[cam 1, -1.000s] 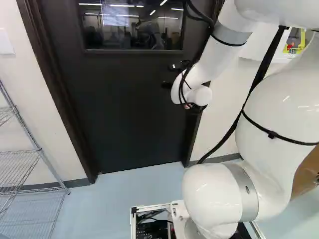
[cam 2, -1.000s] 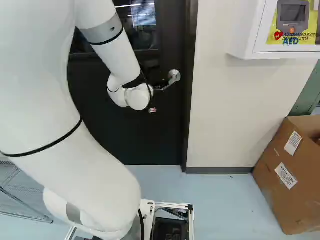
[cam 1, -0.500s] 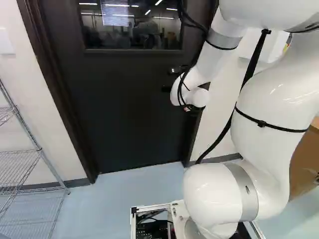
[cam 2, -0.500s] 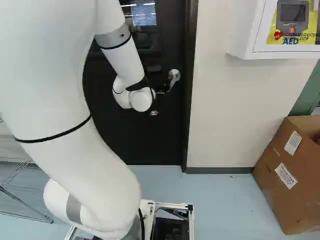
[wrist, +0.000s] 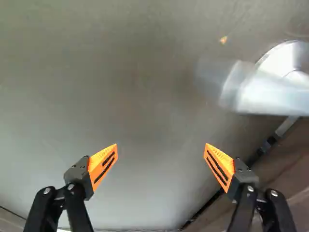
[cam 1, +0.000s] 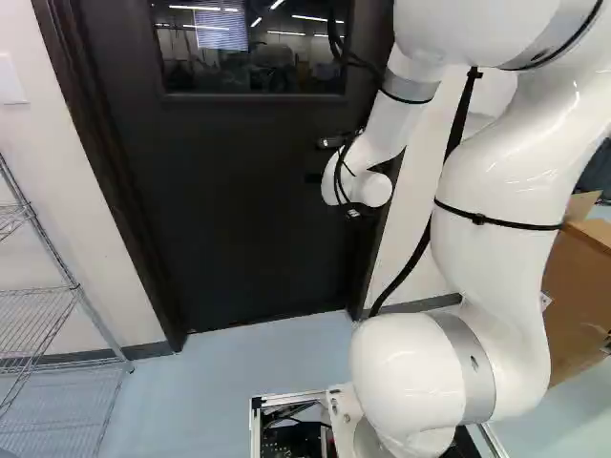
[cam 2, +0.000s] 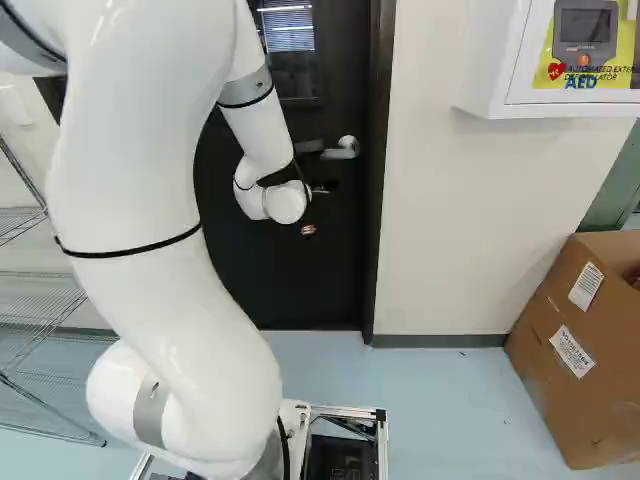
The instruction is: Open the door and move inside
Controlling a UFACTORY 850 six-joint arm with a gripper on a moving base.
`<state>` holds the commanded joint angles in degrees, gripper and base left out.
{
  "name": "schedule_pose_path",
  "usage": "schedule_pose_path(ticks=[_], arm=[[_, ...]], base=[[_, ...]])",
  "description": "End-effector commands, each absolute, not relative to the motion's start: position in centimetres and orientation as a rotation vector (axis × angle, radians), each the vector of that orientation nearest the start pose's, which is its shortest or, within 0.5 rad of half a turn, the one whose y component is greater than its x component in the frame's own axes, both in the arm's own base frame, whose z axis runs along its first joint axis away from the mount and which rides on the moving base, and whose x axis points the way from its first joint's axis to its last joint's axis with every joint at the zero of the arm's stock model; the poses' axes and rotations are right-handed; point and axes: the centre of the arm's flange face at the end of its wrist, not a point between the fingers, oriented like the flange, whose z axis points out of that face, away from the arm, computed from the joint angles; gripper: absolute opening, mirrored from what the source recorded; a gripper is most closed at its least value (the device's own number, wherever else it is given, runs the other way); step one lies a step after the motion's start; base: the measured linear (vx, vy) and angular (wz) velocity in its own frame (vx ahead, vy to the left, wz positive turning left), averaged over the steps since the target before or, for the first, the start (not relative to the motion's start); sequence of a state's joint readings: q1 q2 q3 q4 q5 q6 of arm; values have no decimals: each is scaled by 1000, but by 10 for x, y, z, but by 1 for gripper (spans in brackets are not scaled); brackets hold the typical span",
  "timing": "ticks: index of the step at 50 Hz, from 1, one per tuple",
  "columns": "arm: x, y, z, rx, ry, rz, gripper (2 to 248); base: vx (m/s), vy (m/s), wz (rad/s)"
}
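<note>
**My gripper (cam 2: 324,187) stands wide before the closed door (cam 1: 239,200)**

My two fingers are spread far apart, their orange pads (wrist: 103,166) facing each other with nothing gripped between them. Beyond them is the door's dark, flat face. The silver lever handle (wrist: 275,92) is ahead of me and off past the finger nearer the door frame (cam 2: 380,220). It lies outside my spread and touches neither finger. It is blurred in the wrist view, but the right base view shows it roughly level, jutting from its round rose a little above my gripper. A small orange mark (wrist: 223,39) shows on the door, near the lever.

Behind my hand, my white arm (cam 2: 140,200) bends up from its lowest joint and reaches out to the door. The door sits closed in its frame, with a glass window (cam 1: 253,48) in its upper part.

Farther out, wire shelving (cam 1: 48,315) stands by the wall at the left of the left base view. At the right of the right base view, a white wall cabinet (cam 2: 480,70) with a yellow panel hangs above and to the left of a cardboard box (cam 2: 545,370), which sits on the pale blue floor (cam 2: 450,420).
</note>
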<state>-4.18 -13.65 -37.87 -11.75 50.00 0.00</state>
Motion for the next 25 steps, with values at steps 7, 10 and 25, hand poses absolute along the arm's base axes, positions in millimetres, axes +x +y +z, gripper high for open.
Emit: schedule_pose_path(ticks=[7,10,25], arm=[[502,-14,382,-2499,-242,-1866,247],[507,-11,379,-2498,-250,-1858,247],[535,7,371,-2475,-292,-1849,247]], base=[[0,0,0],[0,0,0],[-8,-3,-2]])
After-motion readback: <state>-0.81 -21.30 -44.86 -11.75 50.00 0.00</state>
